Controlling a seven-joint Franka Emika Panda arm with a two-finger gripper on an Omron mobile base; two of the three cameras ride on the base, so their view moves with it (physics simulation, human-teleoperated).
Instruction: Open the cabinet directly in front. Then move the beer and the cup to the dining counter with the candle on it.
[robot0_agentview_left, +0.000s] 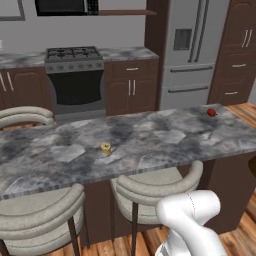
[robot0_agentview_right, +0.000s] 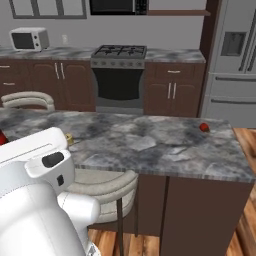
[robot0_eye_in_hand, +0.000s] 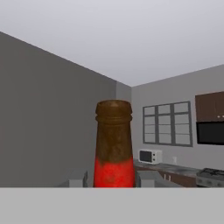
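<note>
A: Beer (robot0_eye_in_hand: 113, 148) fills the centre of the hand view, neck upright, red label at the bottom of what shows, between the two grey finger tips (robot0_eye_in_hand: 78, 179) low in the frame. The gripper (robot0_eye_in_hand: 111, 183) looks clamped on the bottle, one tip on each side of it.

B: And from the base?

A: In the left base view, cream round-backed stools (robot0_agentview_left: 150, 192) stand nearest, tucked under the dining counter (robot0_agentview_left: 165, 140) that runs across the middle of the frame. The candle (robot0_agentview_left: 105, 148) sits on it left of centre, about midway between the front and back edges. A small red round thing (robot0_agentview_left: 212, 112) lies at the upper right of the top, well apart from the candle.

B: Same in the right view?

A: Yes, with the candle (robot0_agentview_right: 69, 138) at the left, partly behind the white arm.

B: Behind the counter?

A: Stove (robot0_agentview_left: 74, 75) with low brown cabinets (robot0_agentview_left: 131, 87) beside it, steel fridge (robot0_agentview_left: 192, 50) at upper right. A white microwave (robot0_agentview_right: 29, 38) stands on the far worktop, upper left of the right view.
</note>
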